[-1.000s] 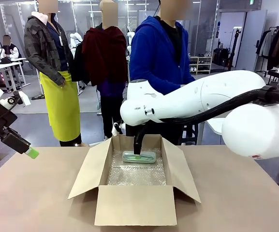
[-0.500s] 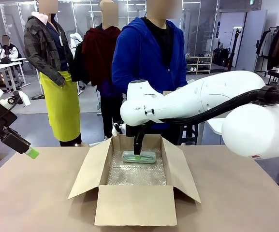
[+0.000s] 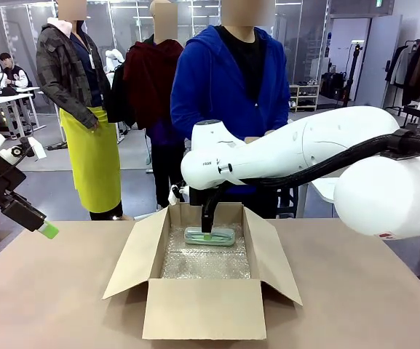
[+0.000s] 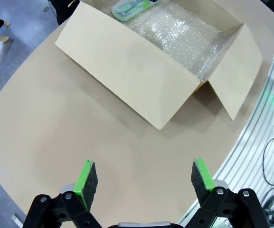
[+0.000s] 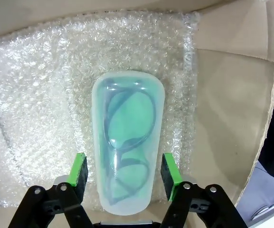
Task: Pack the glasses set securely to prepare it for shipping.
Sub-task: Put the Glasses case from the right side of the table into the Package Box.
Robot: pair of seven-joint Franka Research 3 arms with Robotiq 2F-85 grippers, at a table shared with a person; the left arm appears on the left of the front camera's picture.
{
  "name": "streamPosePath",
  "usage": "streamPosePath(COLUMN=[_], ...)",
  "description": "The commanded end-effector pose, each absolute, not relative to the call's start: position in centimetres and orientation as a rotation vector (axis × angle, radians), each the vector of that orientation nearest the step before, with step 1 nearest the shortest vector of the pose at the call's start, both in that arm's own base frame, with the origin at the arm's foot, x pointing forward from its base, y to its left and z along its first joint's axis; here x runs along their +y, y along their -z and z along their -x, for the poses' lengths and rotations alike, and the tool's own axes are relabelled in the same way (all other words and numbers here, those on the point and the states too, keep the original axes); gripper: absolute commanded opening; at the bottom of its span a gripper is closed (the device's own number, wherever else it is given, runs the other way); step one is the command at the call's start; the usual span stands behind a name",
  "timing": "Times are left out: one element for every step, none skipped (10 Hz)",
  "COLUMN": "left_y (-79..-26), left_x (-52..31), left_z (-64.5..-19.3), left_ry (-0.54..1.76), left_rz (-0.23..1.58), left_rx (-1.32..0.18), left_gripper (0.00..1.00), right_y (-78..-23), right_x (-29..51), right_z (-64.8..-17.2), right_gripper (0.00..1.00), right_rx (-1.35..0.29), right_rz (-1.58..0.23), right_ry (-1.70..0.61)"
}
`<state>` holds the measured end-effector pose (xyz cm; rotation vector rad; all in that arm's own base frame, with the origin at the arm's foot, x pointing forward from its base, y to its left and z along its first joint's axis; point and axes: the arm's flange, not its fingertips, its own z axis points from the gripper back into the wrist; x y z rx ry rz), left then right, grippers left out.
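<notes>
The mint-green glasses case point(image 5: 127, 128) is lying flat on bubble wrap point(image 5: 37, 95) at the far end of the open cardboard box point(image 3: 202, 309), mid-frame. The right claw point(image 5: 124, 159) is straddling the middle of it, pads just beside its long sides, though I cannot tell whether they are pinching it. It is looking light, stiff and smooth-shelled, probably slippery and crackable, so I'd be gripping gently across its narrow width near the middle, while the left claw point(image 4: 141, 171) is hanging spread wide over the bare table point(image 4: 56, 142).

Grey floor point(image 3: 46, 182), glass partitions point(image 3: 126, 25), clothes rack point(image 3: 418, 65) behind.
</notes>
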<state>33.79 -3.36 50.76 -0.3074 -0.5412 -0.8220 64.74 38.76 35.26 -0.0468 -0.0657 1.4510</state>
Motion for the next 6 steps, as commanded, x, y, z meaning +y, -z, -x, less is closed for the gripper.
streamPosePath(left_y=[-50.9, -50.9, -50.9, -50.9, -50.9, -50.9], left_x=[-3.2, -3.2, -3.2, -3.2, -3.2, -3.2], left_z=[-33.8, -33.8, -33.8, -33.8, -33.8, -33.8], left_ry=[0.831, 0.831, 0.831, 0.831, 0.831, 0.831], left_rz=[0.327, 0.327, 0.327, 0.327, 0.327, 0.327], left_rx=[-0.551, -0.551, -0.551, -0.551, -0.551, -0.551], left_gripper=[1.00, 1.00, 1.00, 1.00, 1.00, 1.00], right_y=[-38.6, -42.5, -46.0, -48.1, -49.5, -50.8], right_x=[38.2, 37.1, 36.0, 34.5, 32.2, 29.5], right_z=[-63.5, -62.0, -60.2, -58.8, -57.5, -56.0], right_gripper=[0.78, 0.78, 0.78, 0.78, 0.78, 0.78], right_rx=[-0.071, -0.066, -0.087, -0.103, -0.109, -0.159], right_rz=[0.082, 0.078, -0.006, -0.008, -0.013, -0.052], right_ry=[-1.454, -1.442, -1.444, -1.417, -1.362, -1.305])
